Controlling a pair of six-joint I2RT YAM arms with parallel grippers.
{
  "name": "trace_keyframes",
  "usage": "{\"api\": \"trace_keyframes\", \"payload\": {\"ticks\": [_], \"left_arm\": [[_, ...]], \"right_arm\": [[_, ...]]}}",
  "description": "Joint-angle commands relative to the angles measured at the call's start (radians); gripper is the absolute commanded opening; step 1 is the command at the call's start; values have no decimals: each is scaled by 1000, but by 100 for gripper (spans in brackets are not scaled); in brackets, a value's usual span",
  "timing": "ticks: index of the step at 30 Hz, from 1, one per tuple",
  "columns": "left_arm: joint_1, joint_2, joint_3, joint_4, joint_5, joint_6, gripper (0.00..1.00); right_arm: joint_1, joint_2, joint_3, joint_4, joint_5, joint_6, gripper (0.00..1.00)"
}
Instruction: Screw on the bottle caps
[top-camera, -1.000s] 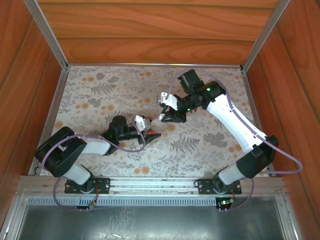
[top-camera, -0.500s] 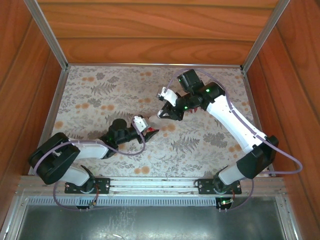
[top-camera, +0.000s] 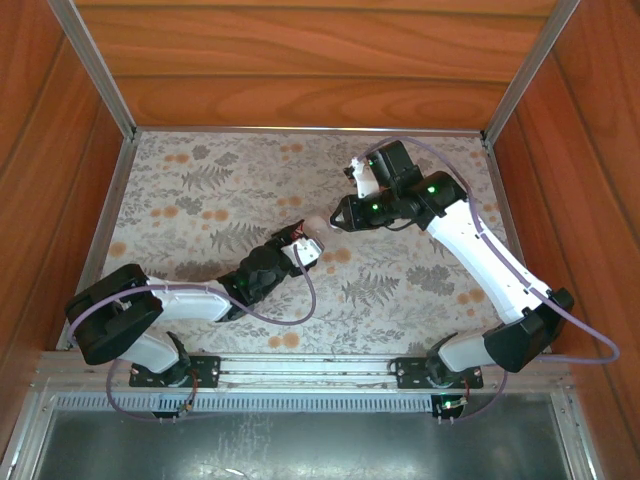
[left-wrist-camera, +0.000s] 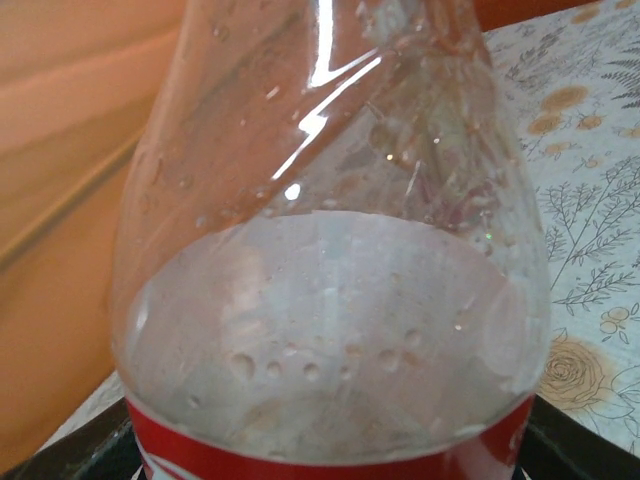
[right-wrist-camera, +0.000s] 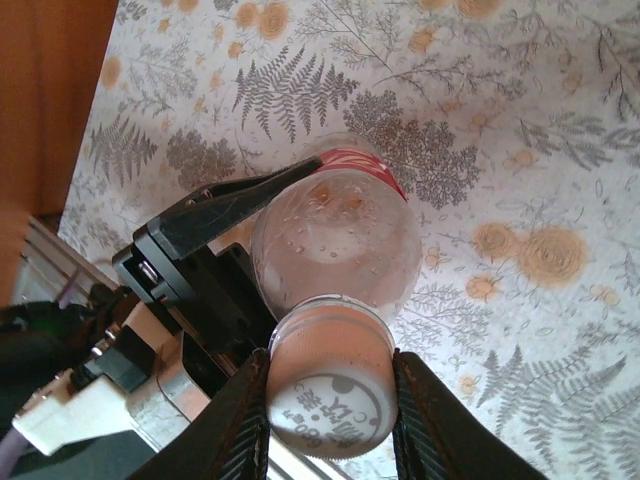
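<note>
A clear bottle (top-camera: 308, 233) with a red label (left-wrist-camera: 330, 462) is held off the table near its middle, and my left gripper (top-camera: 299, 243) is shut on its body. Droplets cover the inside of the bottle (left-wrist-camera: 330, 300), which tapers upward in the left wrist view. My right gripper (right-wrist-camera: 329, 385) is shut on a white bottle cap (right-wrist-camera: 330, 395) with printed lettering. The cap sits right at the top of the bottle (right-wrist-camera: 335, 245) and hides the neck behind it. My right gripper (top-camera: 335, 217) meets the bottle from the right. One black left-gripper finger (right-wrist-camera: 225, 205) lies along the bottle.
A floral cloth covers the table (top-camera: 190, 190). Wooden walls (top-camera: 300, 60) close in the back and both sides, with metal posts (top-camera: 95, 70) at the back corners. The back wall stands some way behind the bottle.
My left arm has carried the bottle a little further back, up to the right gripper. The right wrist has turned and brought the cap onto the bottle's top.
</note>
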Motion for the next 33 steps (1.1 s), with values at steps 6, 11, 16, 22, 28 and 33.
{"api": "trace_keyframes", "payload": {"ticks": [6,11,16,22,28,33], "left_arm": [[70,-71,-79,-82,318,-83,67],[121,-133,-105,-173,492,-80,67],[186,-216,-107,-286,631,-43,66],[215,-310,-66,-488,743,6,67],[229,-362,-58,-562,797,11,66],[230,-354,-47,-564,814,9,66]], "right_arm": [[3,-138,-107,181,-152,-401,64],[3,-239,-191,196,-190,-850,72],[4,-220,-183,57,-266,-1265,72],[22,-98,-67,-73,-237,-1410,63],[94,-27,-31,-106,-127,-1489,59],[115,-25,-21,-146,-106,-1499,56]]}}
